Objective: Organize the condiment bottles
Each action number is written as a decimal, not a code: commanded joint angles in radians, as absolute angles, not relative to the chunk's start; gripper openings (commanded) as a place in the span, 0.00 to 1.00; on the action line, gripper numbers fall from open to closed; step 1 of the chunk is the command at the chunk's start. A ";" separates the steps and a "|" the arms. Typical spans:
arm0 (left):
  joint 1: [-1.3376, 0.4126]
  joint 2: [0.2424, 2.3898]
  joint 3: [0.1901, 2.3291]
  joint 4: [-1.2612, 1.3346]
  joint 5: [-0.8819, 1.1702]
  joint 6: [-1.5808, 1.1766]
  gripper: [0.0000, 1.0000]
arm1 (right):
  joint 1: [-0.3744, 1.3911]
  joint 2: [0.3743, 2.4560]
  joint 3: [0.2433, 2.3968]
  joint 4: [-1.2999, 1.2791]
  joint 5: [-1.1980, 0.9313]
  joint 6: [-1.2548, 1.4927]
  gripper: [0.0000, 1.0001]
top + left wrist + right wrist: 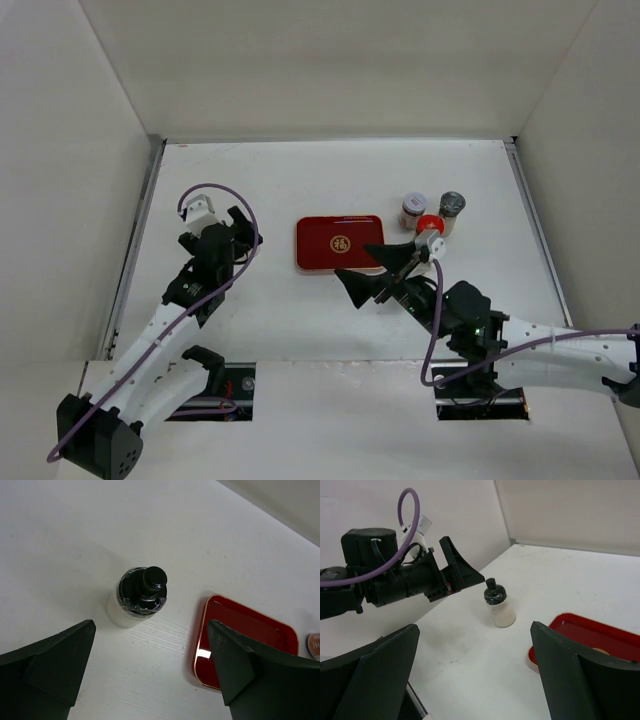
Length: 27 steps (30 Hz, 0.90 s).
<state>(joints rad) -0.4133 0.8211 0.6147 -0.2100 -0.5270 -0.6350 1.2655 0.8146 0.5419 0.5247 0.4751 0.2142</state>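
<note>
The short white bottle with a black cap (137, 600) stands upright on the table just ahead of my open, empty left gripper (151, 642), between its fingers' line of reach. It also shows in the right wrist view (499, 609). In the top view my left gripper (245, 232) covers it. The white-lidded jar (414, 208), the grey-lidded shaker (452, 205) and the red-lidded jar (428, 224) stand grouped right of the tray. My right gripper (352, 262) is open and empty at the tray's near right corner, also seen in its wrist view (475, 630). The tall dark bottle is out of view.
The red rectangular tray with a gold emblem (340, 243) lies at the table's middle with nothing in it; it shows in the left wrist view (240, 635) and the right wrist view (585, 635). White walls enclose the table on three sides.
</note>
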 commanded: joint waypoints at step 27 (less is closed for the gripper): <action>-0.559 1.104 0.713 -0.143 -0.784 -0.476 0.96 | 1.240 0.899 0.597 0.535 0.463 0.222 0.86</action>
<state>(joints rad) -0.5568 1.0924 0.6575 -0.1825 -0.6937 -0.5026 1.2430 0.8700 0.5781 0.5018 0.4969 0.2108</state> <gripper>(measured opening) 0.963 0.857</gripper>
